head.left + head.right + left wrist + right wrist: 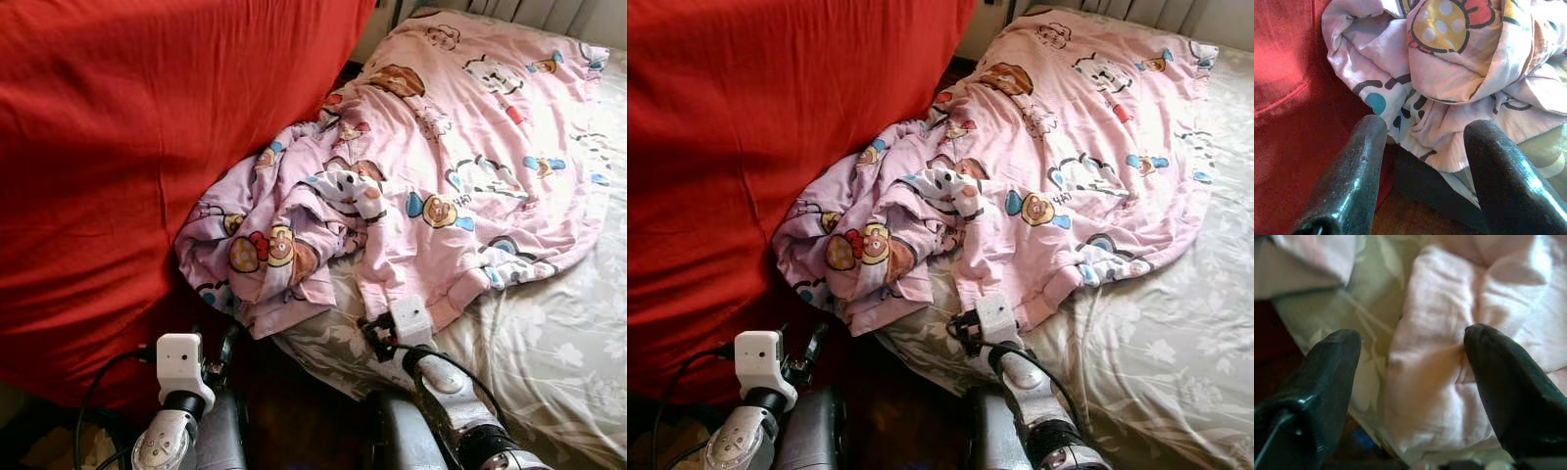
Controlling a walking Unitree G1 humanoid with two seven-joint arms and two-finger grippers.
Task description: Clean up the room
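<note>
Right end effector [1413,357] (spread) at pink blanket [460,166] edge — touching.

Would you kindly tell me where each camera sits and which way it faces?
Left eye view: on the head, facing forward and down at the pink quilt, red cushion and both arms.
Right eye view: beside it, same scene.
Left wrist view: looks along the open left hand at the quilt's bunched corner.
Right wrist view: looks along the open right hand at the quilt's edge on the bedsheet.
All share the quilt.
</note>
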